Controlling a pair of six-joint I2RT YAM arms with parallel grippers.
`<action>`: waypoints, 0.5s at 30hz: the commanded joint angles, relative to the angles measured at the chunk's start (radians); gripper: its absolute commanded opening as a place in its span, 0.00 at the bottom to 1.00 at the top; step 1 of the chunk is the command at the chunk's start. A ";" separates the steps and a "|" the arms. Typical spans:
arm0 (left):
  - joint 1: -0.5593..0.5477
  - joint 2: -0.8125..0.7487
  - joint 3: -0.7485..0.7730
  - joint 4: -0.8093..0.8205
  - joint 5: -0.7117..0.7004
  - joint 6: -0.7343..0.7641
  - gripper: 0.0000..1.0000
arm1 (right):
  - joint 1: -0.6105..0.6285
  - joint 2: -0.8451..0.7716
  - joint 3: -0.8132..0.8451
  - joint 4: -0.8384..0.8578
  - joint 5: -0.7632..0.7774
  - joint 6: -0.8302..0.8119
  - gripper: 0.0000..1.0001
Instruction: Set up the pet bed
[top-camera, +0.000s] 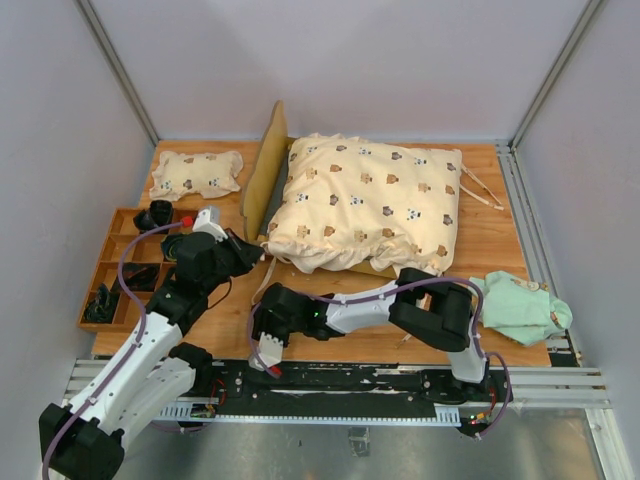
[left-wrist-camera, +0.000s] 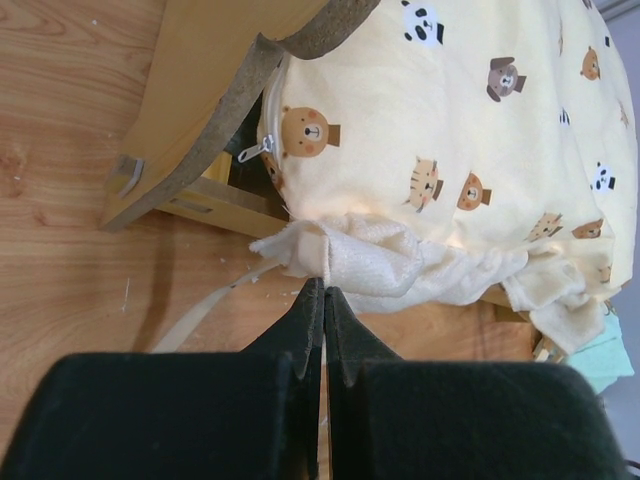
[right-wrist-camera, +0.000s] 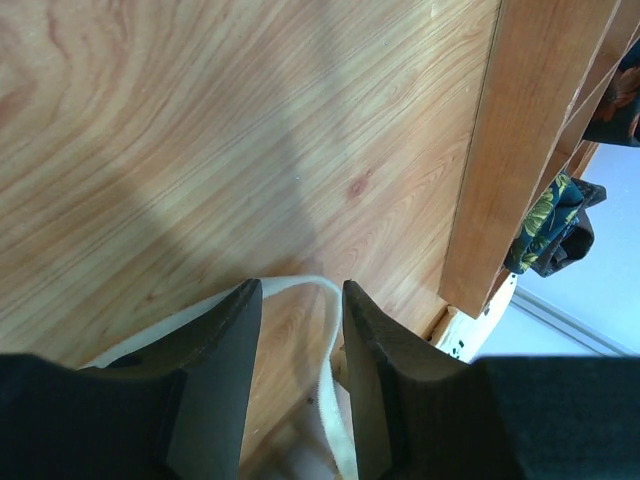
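Note:
The pet bed shows its wavy wooden headboard (top-camera: 263, 168), standing on edge at the bed's left end; it also shows in the left wrist view (left-wrist-camera: 190, 120). A cream bear-print quilt (top-camera: 370, 200) lies puffed over the frame and hides its base. My left gripper (top-camera: 254, 254) is shut on the quilt's white ruffled corner (left-wrist-camera: 340, 262) at the bed's near left corner, fingertips (left-wrist-camera: 311, 296) together. My right gripper (top-camera: 262, 345) is low over the table near its front edge. It is open, with a white tie strap (right-wrist-camera: 302, 284) looping between its fingers.
A wooden compartment tray (top-camera: 105, 262) holding dark items stands at the left, and its end shows in the right wrist view (right-wrist-camera: 520, 150). A small bear-print pillow (top-camera: 195, 173) lies at the back left. A mint green cloth (top-camera: 520, 305) lies at the right edge.

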 joint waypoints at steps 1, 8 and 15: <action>0.010 0.000 -0.001 0.029 0.011 0.022 0.00 | -0.003 -0.042 0.049 -0.171 0.010 0.007 0.40; 0.014 0.014 0.015 0.025 0.020 0.030 0.00 | -0.037 -0.061 0.019 -0.178 0.072 -0.035 0.47; 0.022 0.015 0.008 0.032 0.029 0.032 0.00 | -0.048 0.039 0.020 -0.099 0.092 -0.125 0.54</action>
